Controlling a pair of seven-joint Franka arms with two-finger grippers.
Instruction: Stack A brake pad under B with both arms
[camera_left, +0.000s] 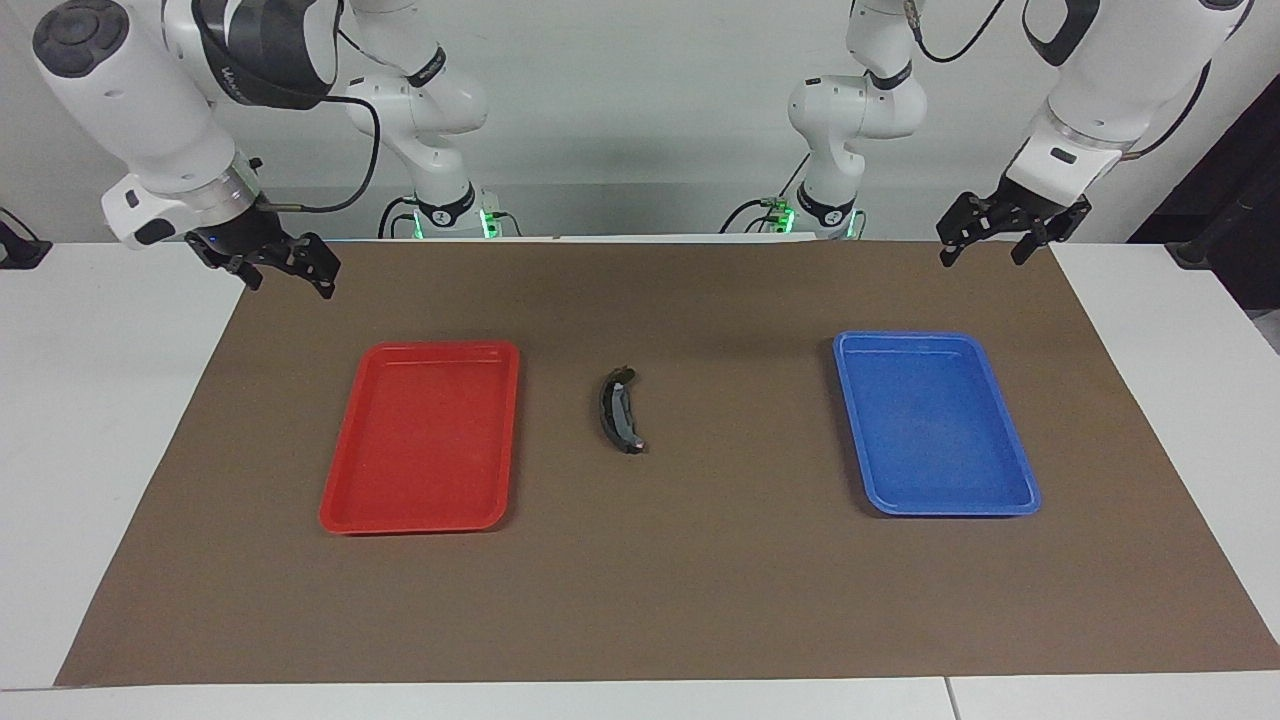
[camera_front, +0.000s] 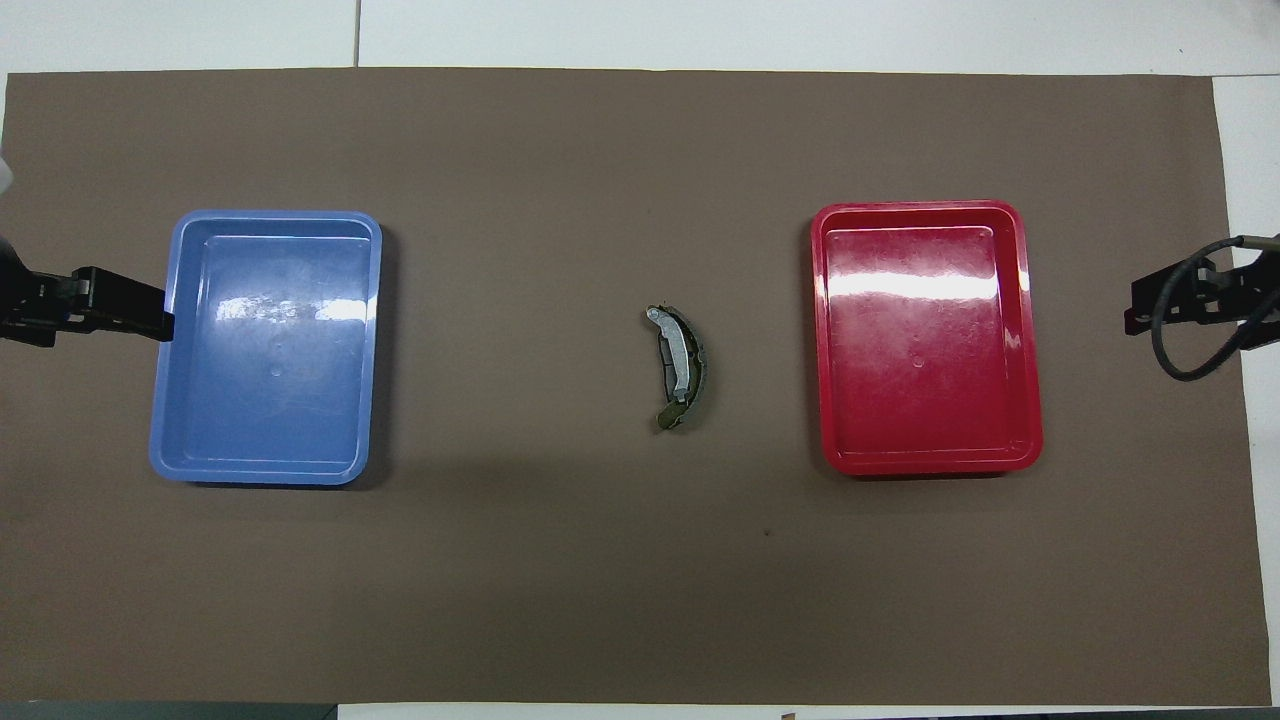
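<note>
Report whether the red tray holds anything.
Empty: the red tray shows only bare glossy floor; the stacked brake pads lie on the mat beside it.

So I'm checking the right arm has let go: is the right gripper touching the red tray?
Apart. In the facing view the right gripper hangs open over the bare mat, with brown mat showing between it and the red tray.

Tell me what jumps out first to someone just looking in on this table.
Two bright trays on the brown mat: a red tray toward the right arm's end and a blue tray toward the left arm's end, both with nothing in them. Between them lies a curved black brake pad. The right gripper and left gripper hang open over the mat's corners nearest the robots, holding nothing.
</note>
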